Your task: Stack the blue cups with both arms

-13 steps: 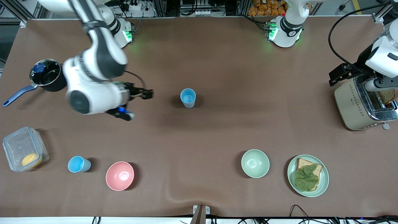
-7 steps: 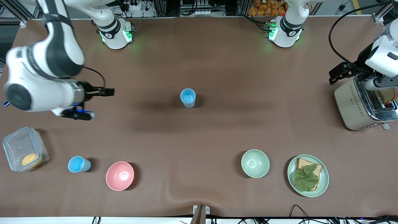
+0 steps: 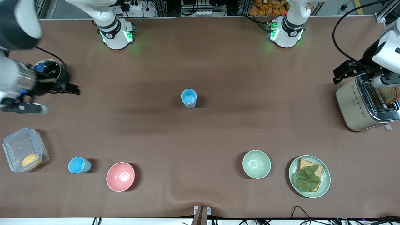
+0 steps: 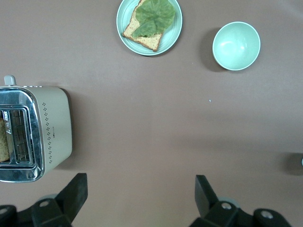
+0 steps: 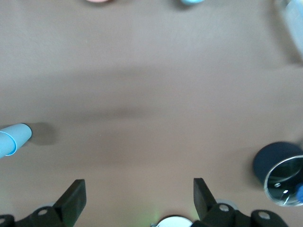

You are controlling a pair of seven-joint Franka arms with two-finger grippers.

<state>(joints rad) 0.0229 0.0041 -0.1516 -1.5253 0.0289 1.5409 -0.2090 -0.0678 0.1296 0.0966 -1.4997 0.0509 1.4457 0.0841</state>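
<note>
A paler blue cup [image 3: 188,97] stands upright in the middle of the table. It also shows in the right wrist view [image 5: 13,139]. A brighter blue cup [image 3: 79,165] stands near the front camera toward the right arm's end, between a clear container and a pink bowl. My right gripper [image 3: 59,100] is open and empty in the air beside the dark pot, well apart from both cups; its jaws [image 5: 139,198] stand wide over bare cloth. My left gripper [image 3: 359,79] is open and empty over the toaster's edge; its jaws [image 4: 141,196] are wide apart. The left arm waits.
A dark pot [image 3: 51,64] stands at the right arm's end. A clear container [image 3: 18,147] holds something yellow. A pink bowl [image 3: 120,176] and a green bowl [image 3: 256,164] stand near the front. A plate [image 3: 292,175] holds toast with lettuce. A toaster [image 3: 353,106] stands at the left arm's end.
My right arm has swung away from the middle cup toward its own end of the table, to beside the pot. The left arm and both cups have barely moved.
</note>
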